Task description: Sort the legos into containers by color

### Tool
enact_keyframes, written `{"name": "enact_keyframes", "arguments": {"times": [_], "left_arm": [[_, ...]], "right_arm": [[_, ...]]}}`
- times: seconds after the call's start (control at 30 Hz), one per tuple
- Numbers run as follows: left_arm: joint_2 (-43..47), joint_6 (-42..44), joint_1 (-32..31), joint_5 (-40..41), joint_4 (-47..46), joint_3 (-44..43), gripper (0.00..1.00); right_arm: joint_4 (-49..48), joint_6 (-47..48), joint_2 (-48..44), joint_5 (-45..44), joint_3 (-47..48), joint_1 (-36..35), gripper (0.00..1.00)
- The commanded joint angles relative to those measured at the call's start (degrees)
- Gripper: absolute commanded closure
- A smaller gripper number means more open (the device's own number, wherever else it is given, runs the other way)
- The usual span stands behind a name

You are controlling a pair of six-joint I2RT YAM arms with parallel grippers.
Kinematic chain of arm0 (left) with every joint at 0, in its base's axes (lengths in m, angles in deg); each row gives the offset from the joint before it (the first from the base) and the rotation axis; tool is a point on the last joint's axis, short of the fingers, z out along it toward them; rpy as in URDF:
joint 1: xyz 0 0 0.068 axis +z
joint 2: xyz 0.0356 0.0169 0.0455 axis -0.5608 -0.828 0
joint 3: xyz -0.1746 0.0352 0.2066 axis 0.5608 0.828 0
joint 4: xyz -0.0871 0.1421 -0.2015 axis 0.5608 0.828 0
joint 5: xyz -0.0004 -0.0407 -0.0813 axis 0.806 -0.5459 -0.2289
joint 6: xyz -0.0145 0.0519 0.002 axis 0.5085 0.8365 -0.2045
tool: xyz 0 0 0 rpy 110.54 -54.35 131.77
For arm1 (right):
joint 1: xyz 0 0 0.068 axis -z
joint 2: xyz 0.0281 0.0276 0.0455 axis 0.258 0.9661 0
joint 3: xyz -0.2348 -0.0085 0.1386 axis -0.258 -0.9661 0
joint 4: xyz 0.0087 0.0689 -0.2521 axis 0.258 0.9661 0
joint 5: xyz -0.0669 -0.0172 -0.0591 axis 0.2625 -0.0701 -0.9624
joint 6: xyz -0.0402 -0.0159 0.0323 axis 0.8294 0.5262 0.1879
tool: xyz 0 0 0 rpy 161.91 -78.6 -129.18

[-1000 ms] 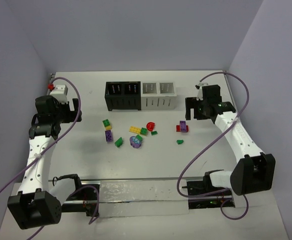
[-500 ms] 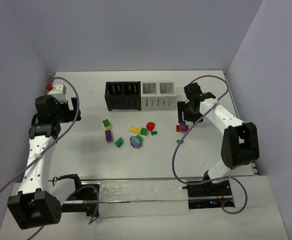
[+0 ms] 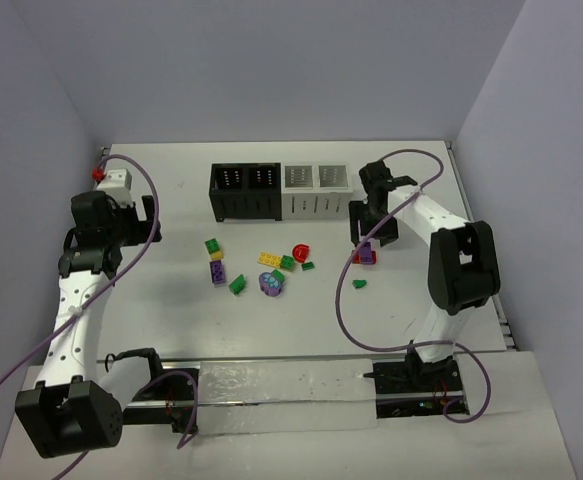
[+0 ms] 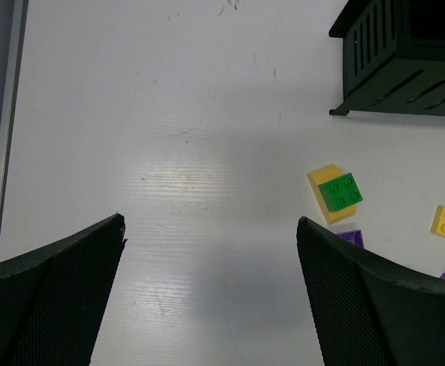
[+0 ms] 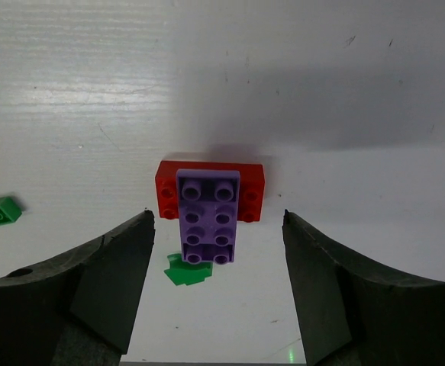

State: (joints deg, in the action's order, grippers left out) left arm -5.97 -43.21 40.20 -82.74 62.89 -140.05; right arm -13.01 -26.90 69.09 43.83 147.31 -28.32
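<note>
The white table (image 3: 171, 320) sits between pale lavender walls, with the four joined bins (image 3: 281, 190) at its far side and the legos (image 3: 271, 270) scattered loose in front of them; none can be seen in a bin from above.

Over the last second the right arm has come down toward the table, and the right gripper (image 3: 369, 235) now hangs just off the right end of the bins. In its wrist view the jaws stand wide apart, holding nothing, and straddle a purple brick (image 5: 209, 216) lying crosswise on top of a red brick (image 5: 167, 192). This looks like the approach for a pick. If the two bricks are clipped together, they will probably need separating before each can go by colour.

The left arm has not moved. The left gripper (image 4: 211, 229) is also spread wide and empty over bare table, with a green brick (image 4: 341, 191) stacked on a yellow brick (image 4: 323, 180) nearby.
</note>
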Motion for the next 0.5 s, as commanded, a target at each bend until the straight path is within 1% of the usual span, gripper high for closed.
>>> {"name": "enact_keyframes", "arguments": {"times": [0.0, 0.17, 0.2, 0.23, 0.3, 0.47], "left_arm": [[-0.32, -0.01, -0.11, 0.76, -3.27, -0.17, 0.01], [-0.66, 0.01, -0.11, 0.83, -3.4, -0.17, 0.01], [-0.71, 0.01, -0.11, 0.8, -3.4, -0.17, 0.01], [-0.71, 0.01, -0.11, 0.77, -3.4, -0.2, 0.01], [-0.71, 0.01, -0.11, 0.86, -3.4, -0.29, 0.01], [-0.71, 0.01, -0.11, 0.86, -3.28, -0.55, 0.01]], "right_arm": [[1.08, -1.08, 1.94, -0.56, 2.45, -0.28, 0.29], [1.37, -1.56, 3.1, 0.43, 1.95, -0.17, 0.33], [1.32, -1.53, 3.27, 0.55, 1.95, -0.14, 0.37], [1.29, -1.51, 3.41, 0.69, 1.98, -0.02, 0.43], [1.52, -1.48, 3.62, 0.84, 2.19, 0.21, 0.5], [1.53, -1.39, 3.62, 1.13, 1.92, 0.83, 0.53]]}}
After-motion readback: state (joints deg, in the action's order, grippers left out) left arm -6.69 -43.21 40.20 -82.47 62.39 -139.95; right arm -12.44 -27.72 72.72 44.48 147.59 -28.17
